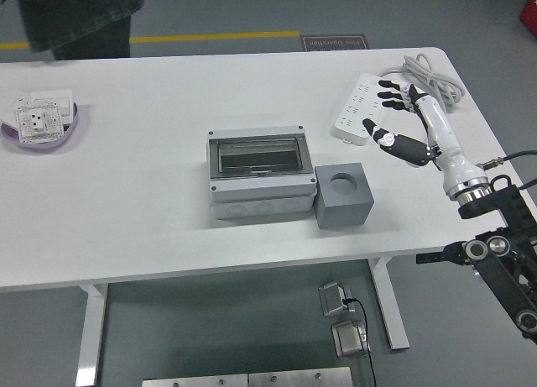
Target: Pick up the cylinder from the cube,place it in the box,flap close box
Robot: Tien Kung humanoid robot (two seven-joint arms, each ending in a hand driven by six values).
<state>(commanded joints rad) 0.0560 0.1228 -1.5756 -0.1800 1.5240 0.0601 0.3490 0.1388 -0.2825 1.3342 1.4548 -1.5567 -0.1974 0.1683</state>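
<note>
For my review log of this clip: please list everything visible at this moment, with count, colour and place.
Box: one, grey with a dark see-through flap, table centre, flap down.
Cube: one, grey, touching the box's right side; round hole on top is empty.
Power strip: one, white, far right of the table, its grey-white cable coiled behind it.
Dish: one, purple, far left, holding white socket plates.
Table: one, white.
Cylinder: not visible.
Person: dark clothing, top left corner, no hands over the table.
Right hand: black fingers spread, holding nothing, above the power strip.
Left hand: out of view.
</note>
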